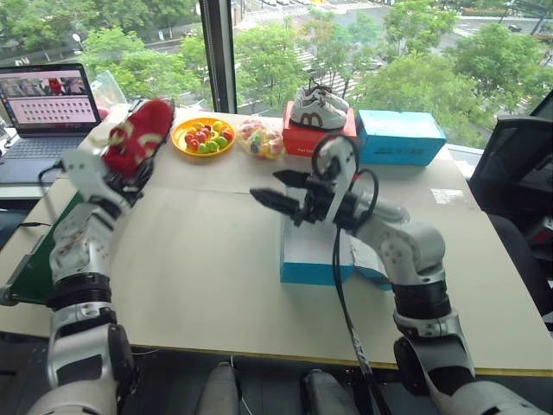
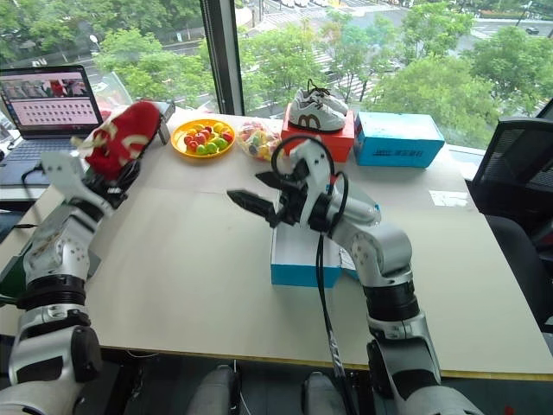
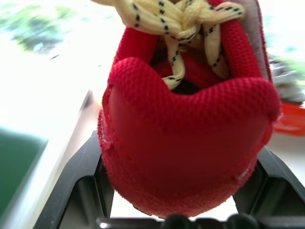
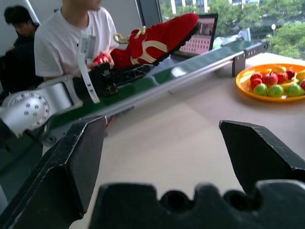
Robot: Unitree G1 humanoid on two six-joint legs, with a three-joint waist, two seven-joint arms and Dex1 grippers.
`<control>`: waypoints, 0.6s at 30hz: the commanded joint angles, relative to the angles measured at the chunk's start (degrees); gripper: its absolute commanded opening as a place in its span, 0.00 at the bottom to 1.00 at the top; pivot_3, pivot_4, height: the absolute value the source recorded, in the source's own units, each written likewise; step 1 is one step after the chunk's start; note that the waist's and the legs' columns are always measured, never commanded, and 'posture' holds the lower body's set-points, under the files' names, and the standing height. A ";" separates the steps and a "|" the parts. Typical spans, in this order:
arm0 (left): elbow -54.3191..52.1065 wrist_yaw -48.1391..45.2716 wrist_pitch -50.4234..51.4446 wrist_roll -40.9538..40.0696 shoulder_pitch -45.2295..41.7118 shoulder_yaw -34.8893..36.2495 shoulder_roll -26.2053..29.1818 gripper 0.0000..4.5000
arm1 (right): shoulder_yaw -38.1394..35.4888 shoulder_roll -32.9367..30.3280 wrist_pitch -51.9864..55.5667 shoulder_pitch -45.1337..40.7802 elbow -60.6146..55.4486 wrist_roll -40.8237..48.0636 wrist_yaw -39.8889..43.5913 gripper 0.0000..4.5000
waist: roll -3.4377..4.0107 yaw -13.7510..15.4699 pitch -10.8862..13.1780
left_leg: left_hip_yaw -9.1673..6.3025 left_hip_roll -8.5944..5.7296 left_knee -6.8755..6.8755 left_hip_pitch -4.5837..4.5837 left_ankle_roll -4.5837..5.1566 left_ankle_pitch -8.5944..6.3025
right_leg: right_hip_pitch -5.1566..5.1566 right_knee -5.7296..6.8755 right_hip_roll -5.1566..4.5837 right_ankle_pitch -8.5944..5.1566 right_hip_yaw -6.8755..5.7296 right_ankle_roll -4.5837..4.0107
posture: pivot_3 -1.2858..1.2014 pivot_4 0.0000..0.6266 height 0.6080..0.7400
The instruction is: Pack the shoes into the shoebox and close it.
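One red shoe [image 1: 138,134] with cream laces is held up over the table's left side, its toe pointing away from me. My left gripper [image 1: 123,175] is shut on its heel; in the left wrist view the heel [image 3: 190,143] sits between the two black fingers [image 3: 81,186]. The blue shoebox [image 1: 313,258] lies in the middle of the table under my right forearm, with a white face showing on top. My right gripper [image 1: 267,186] hovers open above the table just left of the box, pointing left, with nothing between its fingers [image 4: 76,157].
At the back of the table stand an orange fruit plate [image 1: 203,138], a candy bag [image 1: 259,138], a red box [image 1: 315,143] with white-grey sneakers [image 1: 318,108] on it, and another blue box [image 1: 402,138]. A laptop [image 1: 47,99] and a green conveyor belt stand left. People [image 4: 71,38] sit beyond the left side.
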 commanded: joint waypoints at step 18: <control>-32.97 -0.88 18.22 -4.22 -2.73 -15.77 -8.78 0.58 | -16.11 -0.19 3.13 -5.09 3.42 14.47 -12.19 1.00 | 0.14 -2.22 0.03 | -0.28 -0.05 0.04 0.15 0.05 0.05 | 0.18 0.04 0.04 0.01 -0.02 0.02 | 0.52 0.24 1.00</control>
